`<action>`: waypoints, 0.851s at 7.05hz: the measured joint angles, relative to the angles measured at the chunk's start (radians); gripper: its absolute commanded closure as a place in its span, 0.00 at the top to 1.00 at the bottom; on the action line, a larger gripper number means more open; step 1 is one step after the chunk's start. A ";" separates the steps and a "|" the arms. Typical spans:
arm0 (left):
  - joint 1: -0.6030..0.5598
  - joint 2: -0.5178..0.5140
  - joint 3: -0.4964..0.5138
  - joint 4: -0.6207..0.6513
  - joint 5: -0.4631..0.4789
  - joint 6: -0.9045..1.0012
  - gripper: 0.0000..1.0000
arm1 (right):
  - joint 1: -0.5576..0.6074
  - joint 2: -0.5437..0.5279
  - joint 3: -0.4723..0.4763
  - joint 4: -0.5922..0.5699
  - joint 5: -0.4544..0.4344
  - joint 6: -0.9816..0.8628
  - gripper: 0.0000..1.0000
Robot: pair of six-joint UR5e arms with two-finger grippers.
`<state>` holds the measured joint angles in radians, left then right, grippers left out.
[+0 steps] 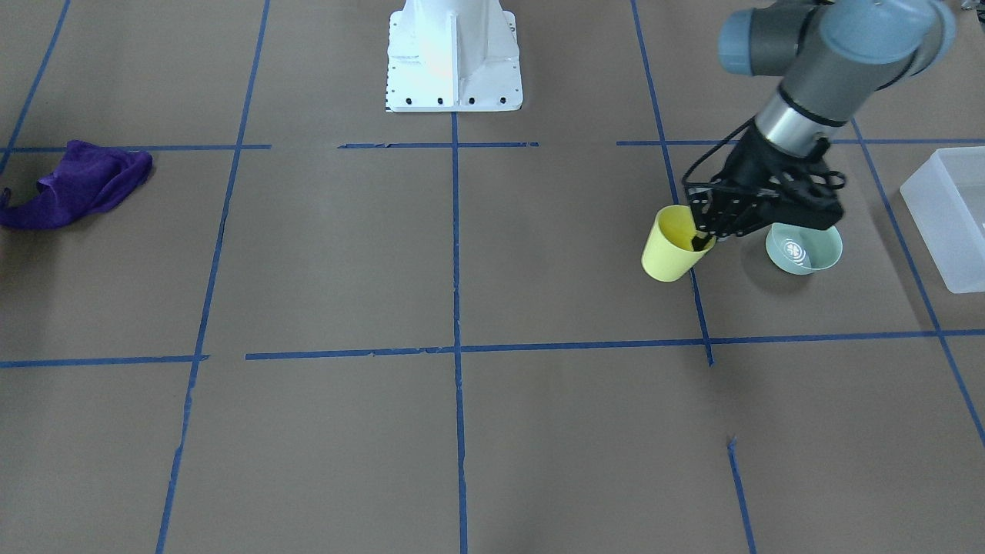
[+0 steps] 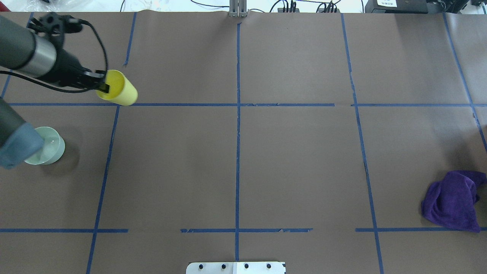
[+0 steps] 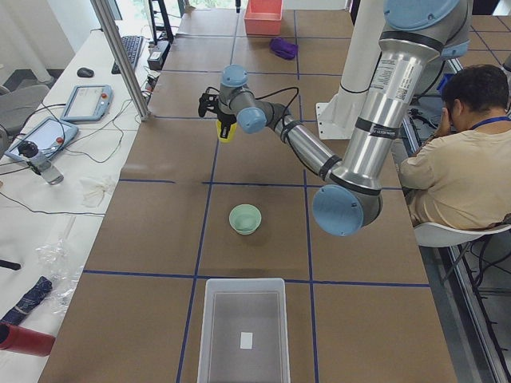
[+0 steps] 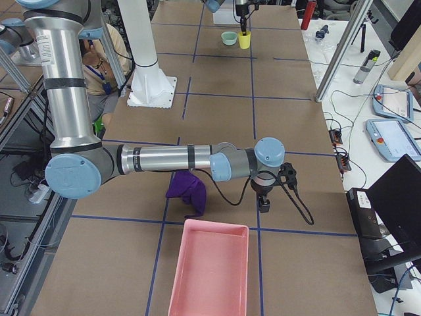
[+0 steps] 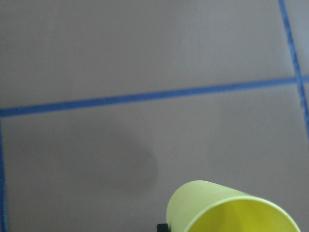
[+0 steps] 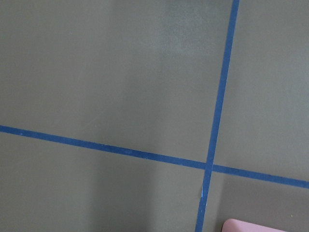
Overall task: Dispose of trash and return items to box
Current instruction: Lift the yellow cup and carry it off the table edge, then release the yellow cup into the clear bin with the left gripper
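Observation:
My left gripper (image 1: 702, 238) is shut on the rim of the yellow cup (image 1: 673, 245), with one finger inside it. The cup hangs tilted a little above the table, and its shadow lies below it in the left wrist view (image 5: 227, 208). The cup (image 2: 118, 88) and gripper (image 2: 103, 87) sit at the far left in the overhead view. The mint-green bowl (image 1: 804, 248) stands upright on the table beside the gripper. The translucent box (image 1: 950, 215) is further out past the bowl and holds neither item (image 3: 243, 331). My right gripper (image 4: 264, 201) shows only in the exterior right view; I cannot tell if it is open.
A purple cloth (image 1: 77, 185) lies crumpled on the other side of the table, next to the right arm (image 4: 187, 187). A pink bin (image 4: 210, 270) stands at that end. The white robot base (image 1: 454, 61) is at the table's middle edge. A person (image 3: 459, 159) sits behind the robot.

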<state>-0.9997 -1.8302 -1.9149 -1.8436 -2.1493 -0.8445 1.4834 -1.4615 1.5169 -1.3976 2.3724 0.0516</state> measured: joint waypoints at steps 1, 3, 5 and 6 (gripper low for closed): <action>-0.111 0.088 -0.004 0.000 -0.025 0.205 0.00 | 0.000 -0.001 -0.011 0.034 0.003 0.001 1.00; -0.346 0.185 0.115 0.004 -0.037 0.657 0.00 | 0.001 -0.014 -0.015 0.054 0.030 0.000 1.00; -0.570 0.194 0.347 0.001 -0.038 1.026 0.00 | 0.001 -0.046 -0.014 0.109 0.066 -0.001 1.00; -0.637 0.198 0.447 0.000 -0.038 1.124 0.00 | 0.002 -0.060 -0.014 0.148 0.072 0.000 1.00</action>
<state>-1.6367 -1.6318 -1.4679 -1.8435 -2.1871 0.2798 1.4849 -1.5215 1.5033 -1.2496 2.4442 0.0519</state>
